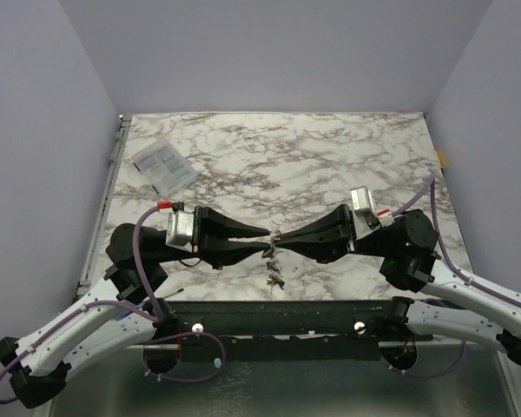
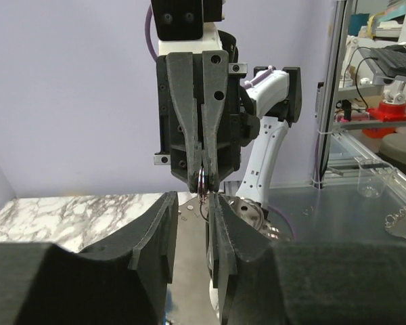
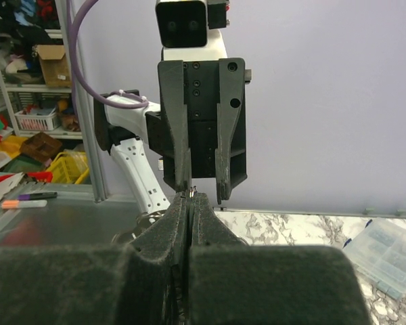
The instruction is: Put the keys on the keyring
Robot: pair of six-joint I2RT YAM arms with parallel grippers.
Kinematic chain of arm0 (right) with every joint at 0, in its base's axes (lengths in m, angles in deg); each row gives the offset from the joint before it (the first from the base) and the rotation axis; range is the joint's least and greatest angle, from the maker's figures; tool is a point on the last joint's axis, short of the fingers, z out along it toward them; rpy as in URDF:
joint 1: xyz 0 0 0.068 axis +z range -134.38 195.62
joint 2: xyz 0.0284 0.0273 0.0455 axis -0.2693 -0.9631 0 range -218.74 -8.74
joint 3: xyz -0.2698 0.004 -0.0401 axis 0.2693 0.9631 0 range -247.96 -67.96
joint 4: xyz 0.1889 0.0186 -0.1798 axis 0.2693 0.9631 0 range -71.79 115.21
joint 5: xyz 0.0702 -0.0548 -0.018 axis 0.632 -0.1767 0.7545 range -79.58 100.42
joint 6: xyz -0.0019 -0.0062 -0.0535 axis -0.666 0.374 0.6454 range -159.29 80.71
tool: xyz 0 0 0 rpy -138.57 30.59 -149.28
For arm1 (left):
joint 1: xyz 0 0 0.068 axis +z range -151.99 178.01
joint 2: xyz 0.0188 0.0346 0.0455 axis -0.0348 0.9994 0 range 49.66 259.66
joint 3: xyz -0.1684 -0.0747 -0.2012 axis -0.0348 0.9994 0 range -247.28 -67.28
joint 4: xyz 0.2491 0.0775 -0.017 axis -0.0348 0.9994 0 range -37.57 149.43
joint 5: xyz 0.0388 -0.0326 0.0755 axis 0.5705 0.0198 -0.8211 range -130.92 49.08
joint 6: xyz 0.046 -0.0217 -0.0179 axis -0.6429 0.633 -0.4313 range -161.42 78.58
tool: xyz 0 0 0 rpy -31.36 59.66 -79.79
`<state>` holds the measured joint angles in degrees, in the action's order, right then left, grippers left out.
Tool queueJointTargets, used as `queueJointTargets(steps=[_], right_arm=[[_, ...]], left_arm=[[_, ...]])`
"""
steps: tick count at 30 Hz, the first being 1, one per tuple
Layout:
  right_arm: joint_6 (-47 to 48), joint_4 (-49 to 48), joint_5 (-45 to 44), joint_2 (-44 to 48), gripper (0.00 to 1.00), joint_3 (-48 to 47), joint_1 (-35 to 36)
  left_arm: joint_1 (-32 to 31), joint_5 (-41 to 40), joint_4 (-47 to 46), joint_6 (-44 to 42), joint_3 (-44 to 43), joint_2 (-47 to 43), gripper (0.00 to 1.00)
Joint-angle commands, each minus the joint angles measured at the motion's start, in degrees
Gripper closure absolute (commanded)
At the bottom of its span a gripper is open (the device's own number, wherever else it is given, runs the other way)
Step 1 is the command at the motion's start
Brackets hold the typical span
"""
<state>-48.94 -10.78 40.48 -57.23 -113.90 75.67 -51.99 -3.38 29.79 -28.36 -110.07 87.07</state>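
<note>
Our right gripper (image 2: 204, 180) clamps the keyring (image 2: 201, 191), the left gripper (image 2: 191, 202) stands parted; we should hold it steady when threading keys (image 1: 274, 279).

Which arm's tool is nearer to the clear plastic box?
Left. The left tool lies right of the box; the right tool, gripping the keyring, faces it from farther right.

Nothing legible here.
I see print on the clear packet (image 1: 163, 165), far too small to read.
</note>
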Motion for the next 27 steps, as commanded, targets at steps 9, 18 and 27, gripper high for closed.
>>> queueJointTargets(steps=[9,18,27], right_arm=[[-1.22,-4.5,2.0,-0.77,0.99,-3.27,0.27],[-1.48,-5.62,2.39,-1.95,0.99,-3.5,0.24],[-2.29,-5.59,2.87,-2.51,0.99,-3.19,0.29]], left_arm=[[-0.12,1.35,-0.99,2.46,0.07,1.59,0.73],[-0.12,2.39,-2.29,3.94,0.59,2.42,0.82],[-0.11,1.77,-5.23,6.97,0.77,3.86,1.0]])
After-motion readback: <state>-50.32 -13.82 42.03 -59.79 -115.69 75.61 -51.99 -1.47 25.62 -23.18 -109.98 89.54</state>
